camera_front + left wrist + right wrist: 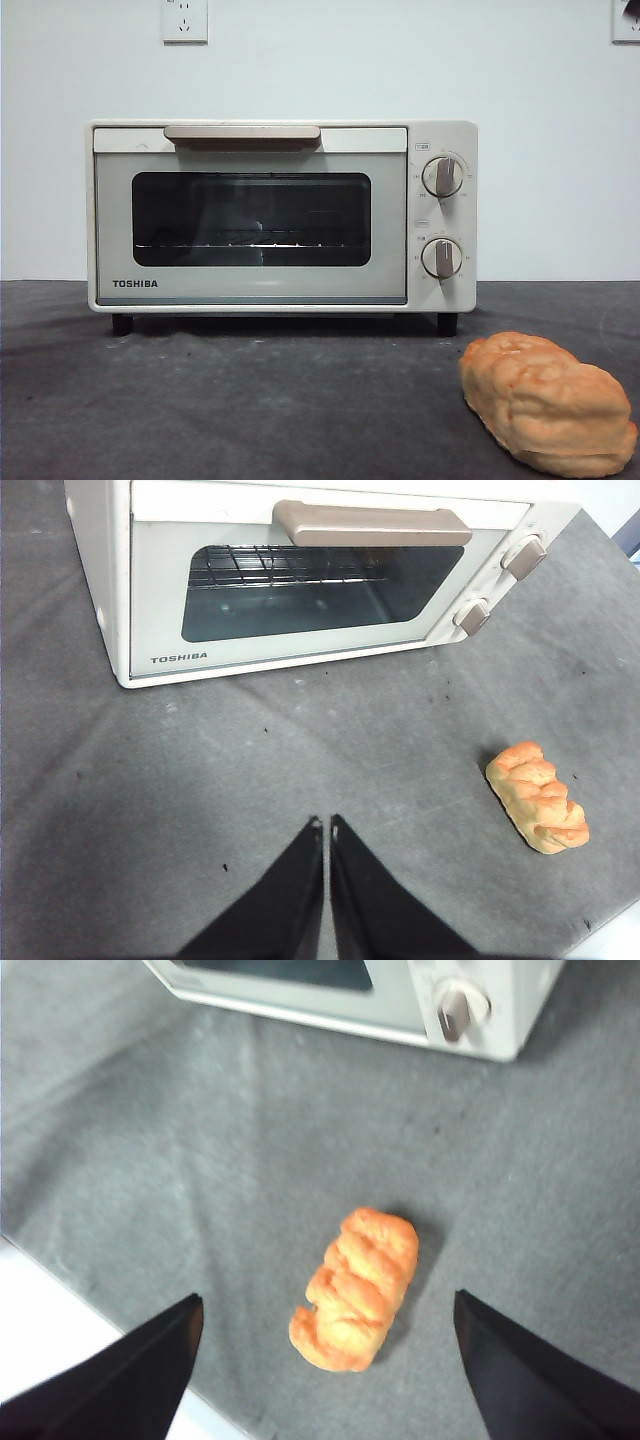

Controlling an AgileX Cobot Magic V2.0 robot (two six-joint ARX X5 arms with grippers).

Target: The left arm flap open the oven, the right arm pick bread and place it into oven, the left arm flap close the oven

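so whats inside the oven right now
Through the dark door glass of the oven only a wire rack shows. The bread lies outside on the table. Reflections obscure the rest.

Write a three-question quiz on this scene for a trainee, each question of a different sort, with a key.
1. True or false: the oven door is open.
2. Which gripper has its jaws spread wide above the bread? A) left gripper B) right gripper C) neither
3. Fill in: the bread lies on the grey ____, in front of the oven's knobs.

Key:
1. False: the door is shut, its handle at the top.
2. B: the left gripper's jaws are together, away from the bread.
3. table
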